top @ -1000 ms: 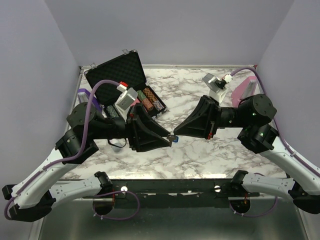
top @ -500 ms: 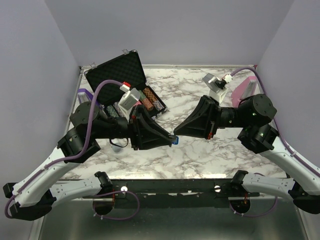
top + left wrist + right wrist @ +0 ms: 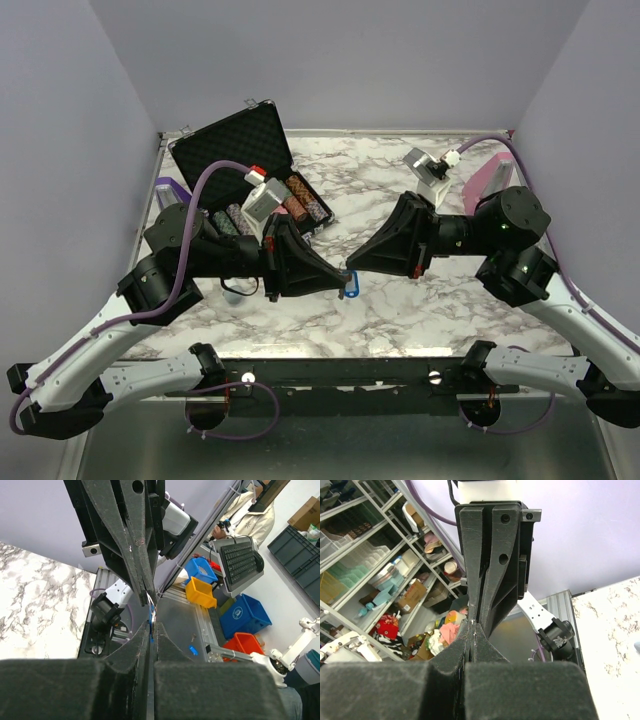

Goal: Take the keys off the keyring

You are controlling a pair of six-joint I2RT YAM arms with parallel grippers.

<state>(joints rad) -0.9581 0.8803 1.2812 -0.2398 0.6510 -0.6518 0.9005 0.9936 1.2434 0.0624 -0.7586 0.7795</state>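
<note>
The left gripper and the right gripper meet tip to tip over the middle of the table, and the keyring is exactly there: its blue tag shows just beside the two tips. In the left wrist view the left fingers stand almost together with only a thin slit, and a blue edge sits in that slit, so I judge them clamped on the keyring. The right fingers are pressed fully together; whether the key or the ring is between them I cannot tell, because the key is too small to find in any view. I expect the keyring to be very light. The plastic tag should be stiff and gives a flat face for a grip, while the wire ring is likely springy and smooth, and the thin key can slip or twist between the pads. A good hold seems to be the tag on one side and the flat head of the key on the other, so that the key can be slid round the coil. Behind the left arm an open case holds chips. No brand, label or writing can be read anywhere
</note>
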